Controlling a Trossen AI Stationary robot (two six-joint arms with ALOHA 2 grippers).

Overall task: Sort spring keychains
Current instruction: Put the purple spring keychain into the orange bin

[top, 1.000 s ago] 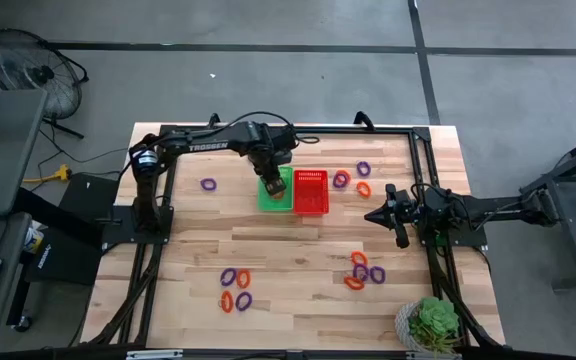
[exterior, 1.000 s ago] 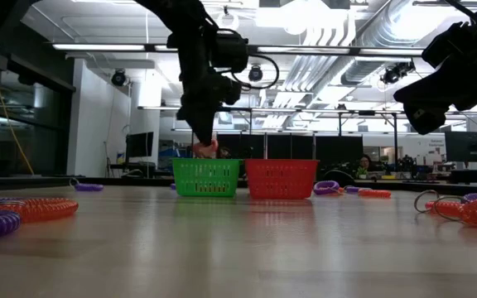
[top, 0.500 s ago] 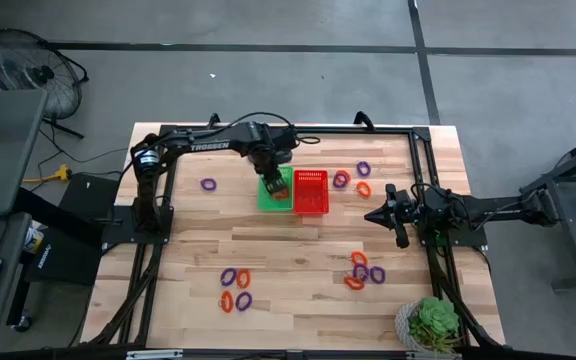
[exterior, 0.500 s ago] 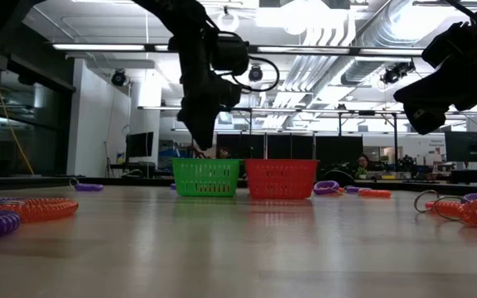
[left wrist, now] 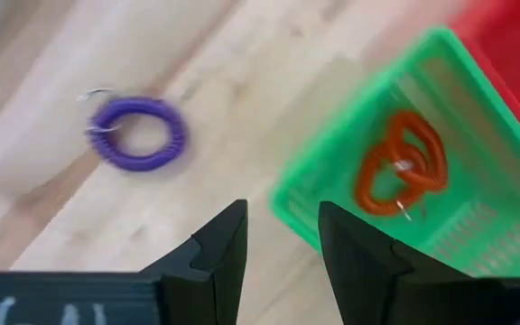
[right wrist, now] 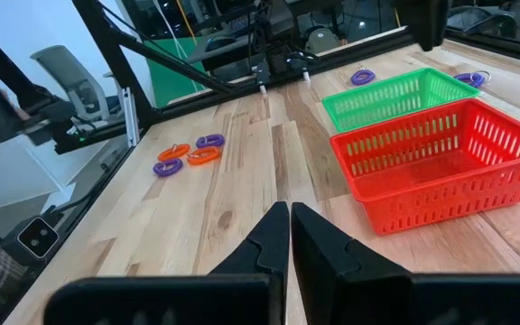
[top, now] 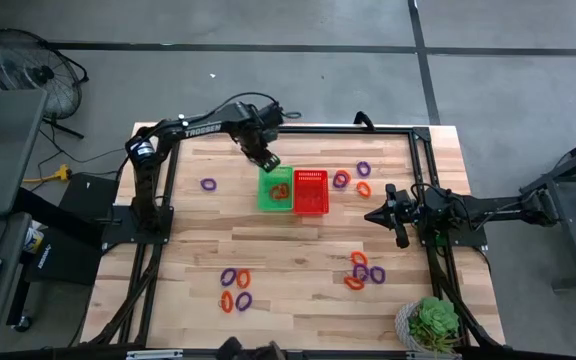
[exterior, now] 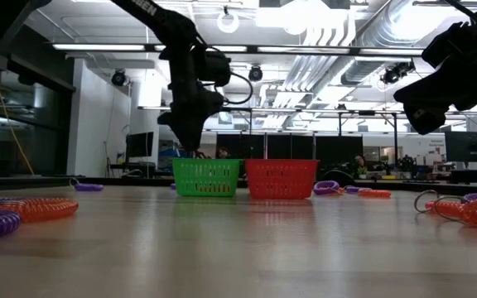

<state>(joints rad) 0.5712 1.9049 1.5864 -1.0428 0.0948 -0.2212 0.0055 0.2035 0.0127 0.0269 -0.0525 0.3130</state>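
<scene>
At the far left of the worktop [top: 298,250] we are seeing a single purple keychain [top: 208,184] lying flat on the wood; the left wrist view is showing a different one. Just right of it the left pincer [top: 267,161] is hanging above the far left corner of the green basket [top: 265,195], its fingers [left wrist: 219,242] standing apart with nothing between them. Inside that basket two orange keychains [left wrist: 403,174] are lying linked together against the floor of the mesh. The red basket [top: 310,192] is sitting flush against the green one on its right side, and we are seeing no keychains in it.

Near the front edge, a left cluster [top: 235,288] of purple and orange keychains is lying well apart from the baskets. Farther right, beyond the red basket, another small group [top: 352,179] of orange and purple loops is resting at the far side, and a right cluster [top: 362,271] is lying nearer the front.

The right pincer [top: 370,215] is waiting over the right half of the worktop, between those two right-hand groups, its fingers [right wrist: 269,239] pressed together and holding nothing. A potted plant [top: 432,324] is standing at the near right corner.
</scene>
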